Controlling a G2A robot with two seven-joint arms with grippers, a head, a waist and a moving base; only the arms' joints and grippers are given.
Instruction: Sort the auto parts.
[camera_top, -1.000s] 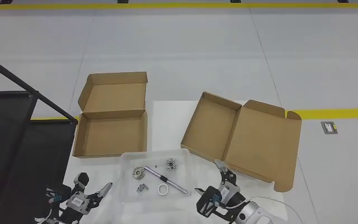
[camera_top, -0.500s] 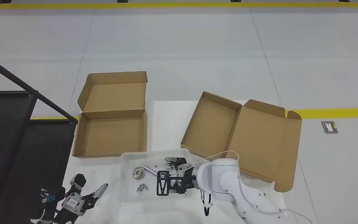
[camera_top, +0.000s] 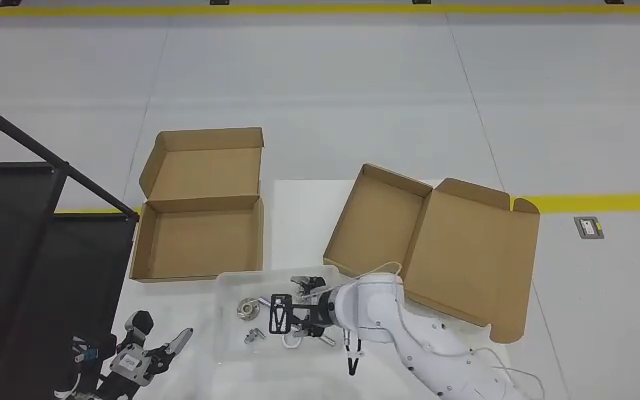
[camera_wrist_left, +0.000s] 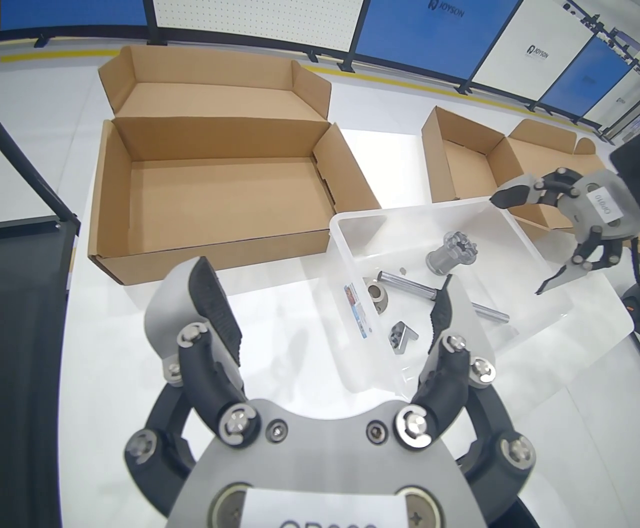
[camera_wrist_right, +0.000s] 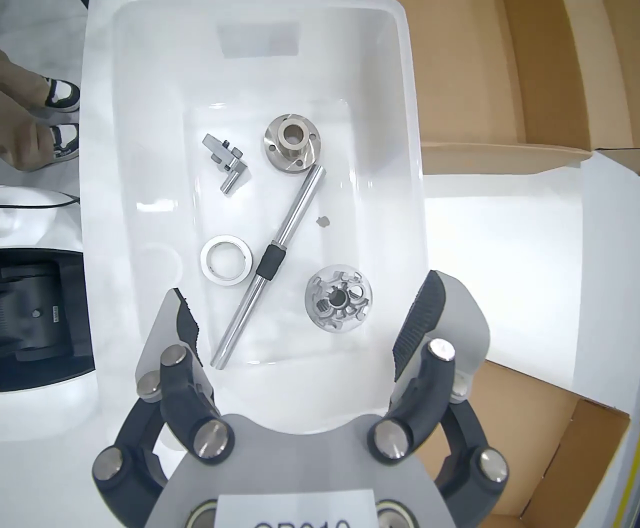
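A clear plastic bin (camera_top: 225, 285) (camera_wrist_right: 100, 200) (camera_wrist_left: 345, 220) holds loose metal parts: a long rod (camera_wrist_right: 285, 245) (camera_wrist_left: 405, 284), a round flange (camera_wrist_right: 291, 143) (camera_top: 245, 308), a flat ring (camera_wrist_right: 225, 260), a castellated hub (camera_wrist_right: 338, 304) (camera_wrist_left: 450, 250) and a small bracket (camera_wrist_right: 226, 162) (camera_wrist_left: 402, 337). My right gripper (camera_top: 283, 315) (camera_wrist_right: 306, 295) (camera_wrist_left: 522, 245) hangs open just above the bin's middle, holding nothing. Near the table's front left corner, left of the bin, my left gripper (camera_top: 165, 335) (camera_wrist_left: 322, 285) is open and empty.
An open cardboard box (camera_top: 195, 245) (camera_wrist_left: 220, 200) lies behind the bin on the left. A second open box (camera_top: 440, 245) (camera_wrist_right: 475, 75) sits at the right with its lid folded out. A black frame (camera_top: 40, 250) stands off the table's left side.
The right arm swung from the front right of the table leftward over the bin, its gripper staying open. The left gripper stayed almost where it was.
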